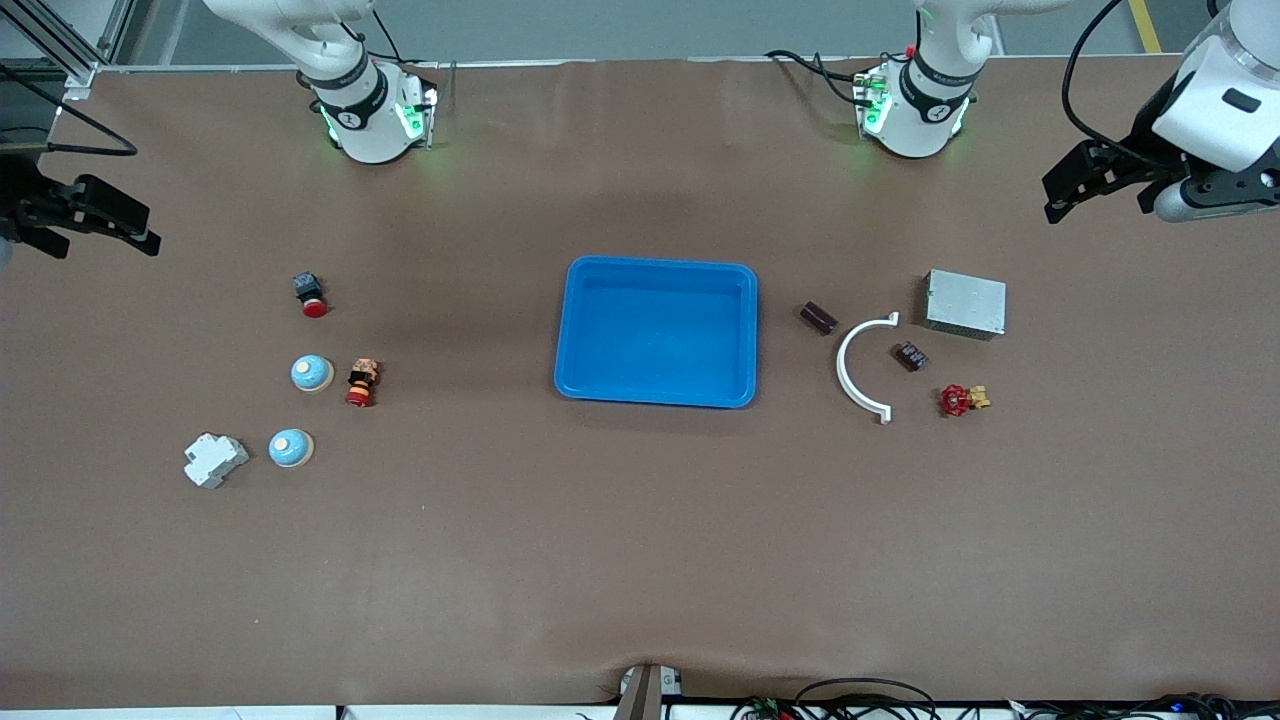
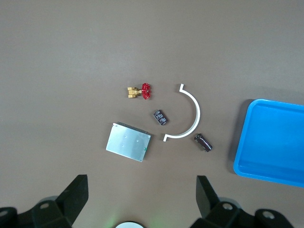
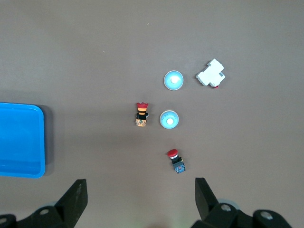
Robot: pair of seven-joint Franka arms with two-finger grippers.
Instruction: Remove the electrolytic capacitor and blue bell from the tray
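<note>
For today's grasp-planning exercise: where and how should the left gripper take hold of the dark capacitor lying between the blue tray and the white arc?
The capacitor is a short cylinder lying on its side, clear of the blue tray and the white arc. Probably best: the open left gripper comes straight down from above, its fingers closing across the round body at mid-length, square to its long axis.

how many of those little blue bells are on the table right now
2. One bell lies beside the red-and-black push button. The other bell lies nearer the front camera, beside the white breaker. Nothing appears to hide any more.
</note>
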